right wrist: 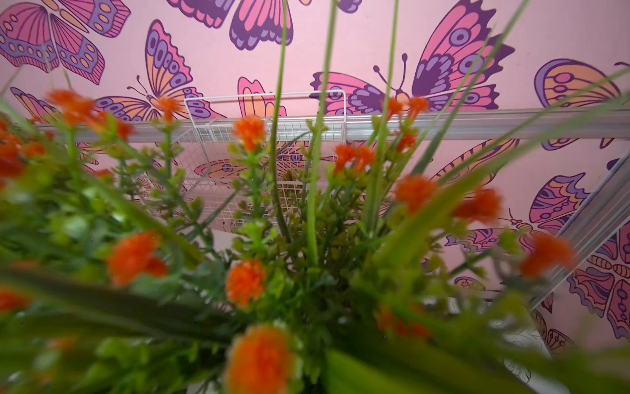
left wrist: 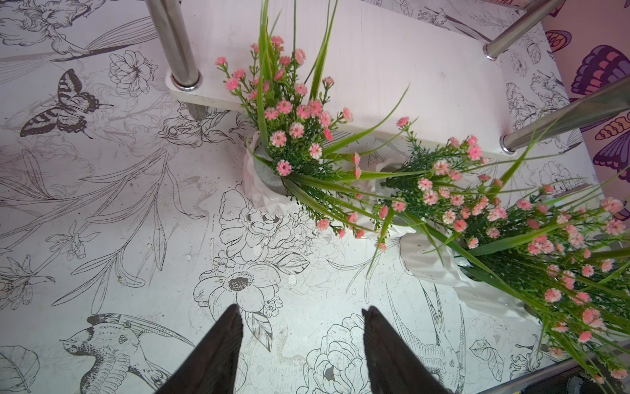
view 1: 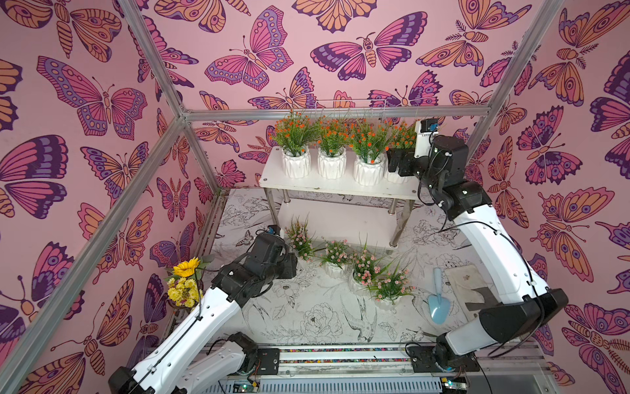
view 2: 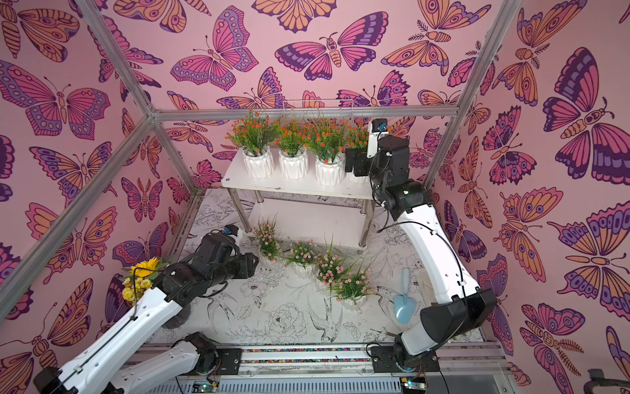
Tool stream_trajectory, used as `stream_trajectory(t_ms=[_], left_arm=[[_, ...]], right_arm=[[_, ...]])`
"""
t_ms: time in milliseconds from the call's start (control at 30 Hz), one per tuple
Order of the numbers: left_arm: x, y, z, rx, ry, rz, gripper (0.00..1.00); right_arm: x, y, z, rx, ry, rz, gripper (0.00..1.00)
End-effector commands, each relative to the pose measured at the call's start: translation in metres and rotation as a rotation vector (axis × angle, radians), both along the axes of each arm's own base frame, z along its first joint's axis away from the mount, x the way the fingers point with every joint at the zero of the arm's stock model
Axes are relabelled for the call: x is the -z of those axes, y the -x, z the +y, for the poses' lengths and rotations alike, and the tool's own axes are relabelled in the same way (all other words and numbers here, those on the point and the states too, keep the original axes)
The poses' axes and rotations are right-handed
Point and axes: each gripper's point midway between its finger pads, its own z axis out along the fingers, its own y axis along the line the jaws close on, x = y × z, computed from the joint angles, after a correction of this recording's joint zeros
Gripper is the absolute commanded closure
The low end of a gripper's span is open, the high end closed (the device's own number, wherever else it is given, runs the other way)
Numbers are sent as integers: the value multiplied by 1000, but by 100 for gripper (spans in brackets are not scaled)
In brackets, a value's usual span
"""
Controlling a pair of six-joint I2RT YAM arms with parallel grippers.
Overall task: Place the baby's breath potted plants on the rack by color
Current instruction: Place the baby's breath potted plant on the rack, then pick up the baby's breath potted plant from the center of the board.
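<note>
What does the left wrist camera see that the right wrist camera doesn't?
Only the left wrist camera shows pink-flowered pots standing on the drawn-flower table, the rack's lower board with shiny legs, and the left jaws, apart and empty. Only the right wrist camera shows orange flowers, close up and blurry, with a white wire basket behind them. Both show green leaves and the pink butterfly wall.
</note>
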Motion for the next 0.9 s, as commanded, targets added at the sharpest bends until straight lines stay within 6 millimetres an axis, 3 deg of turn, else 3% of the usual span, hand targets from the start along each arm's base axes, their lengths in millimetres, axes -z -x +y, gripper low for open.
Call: stream_trajectory(t_ms=[0,333,500,700,800,867], left_arm=[[0,4,8,-13,-22,-2,40],[-3,5,9,-16,-16,-18,40],[-11,3,10,-18,-9,-57,39],[-14,-4,5,-5,10,-97,38],[-14,-6,2,3,24,-108,38],[-14,-7,-1,10,37,-117,38]], right_arm=[[-31,20,-6,-14,-35,-74,1],[-35,51,-18,-7,-45,-91,1],[-21,79,-28,4,-62,-73,1],[18,121,-47,39,-110,-20,1],[47,139,-56,65,-142,23,1],[77,149,-62,93,-154,87,0]])
